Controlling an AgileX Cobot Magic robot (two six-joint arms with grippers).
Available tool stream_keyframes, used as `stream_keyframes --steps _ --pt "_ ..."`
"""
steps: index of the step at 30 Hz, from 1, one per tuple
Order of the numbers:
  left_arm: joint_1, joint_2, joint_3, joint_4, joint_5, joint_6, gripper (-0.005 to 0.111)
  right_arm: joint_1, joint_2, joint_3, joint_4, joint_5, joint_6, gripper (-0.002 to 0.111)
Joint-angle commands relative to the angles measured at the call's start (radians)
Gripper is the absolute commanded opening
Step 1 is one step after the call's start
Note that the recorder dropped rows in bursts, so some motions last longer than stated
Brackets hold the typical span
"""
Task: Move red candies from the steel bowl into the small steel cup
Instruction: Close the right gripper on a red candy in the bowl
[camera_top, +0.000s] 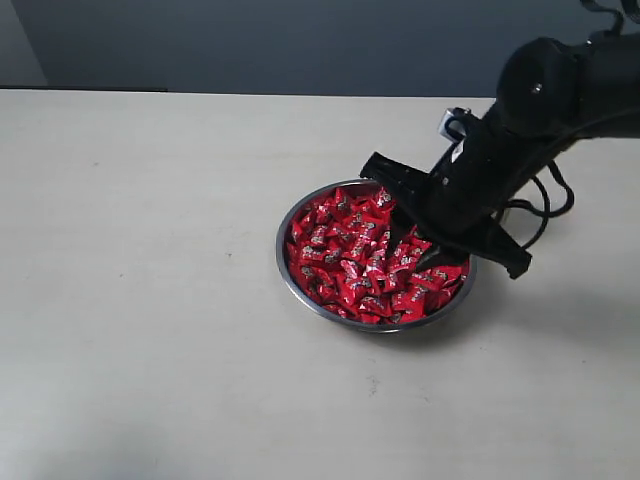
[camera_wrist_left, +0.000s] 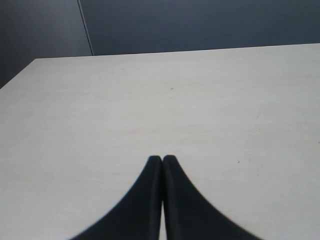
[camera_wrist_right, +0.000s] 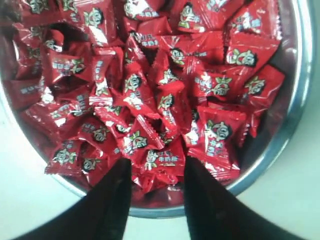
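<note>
Right pincer (camera_wrist_right: 156, 167) above the red candies (camera_top: 350, 255), jaws apart, with wrappers lying beneath the tips. The candies fill the steel bowl (camera_top: 283, 255), which stands on the table (camera_top: 150, 300) right of centre. Left pincer (camera_wrist_left: 162, 160), jaws pressed together, is over the table.

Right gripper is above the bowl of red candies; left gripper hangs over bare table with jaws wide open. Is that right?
No: the left gripper has its jaws shut, tips together, as the left wrist view shows. The right gripper is above the bowl of red candies.
</note>
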Motion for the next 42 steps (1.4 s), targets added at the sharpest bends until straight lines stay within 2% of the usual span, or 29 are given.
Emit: stream_keyframes --steps 1,22,27,42 --pt "-0.007 -0.005 0.005 0.002 -0.008 -0.001 0.000 0.041 0.042 -0.114 -0.235 0.200 0.208 0.035" --pt "-0.007 -0.005 0.005 0.002 -0.008 -0.001 0.000 0.048 0.183 -0.134 -0.239 0.162 0.224 0.035" --pt "-0.007 -0.005 0.005 0.002 -0.008 -0.001 0.000 0.048 0.183 -0.134 -0.239 0.230 0.217 0.035" --pt "-0.007 -0.005 0.005 0.002 -0.008 -0.001 0.000 0.048 0.183 -0.134 -0.241 0.075 0.217 0.035"
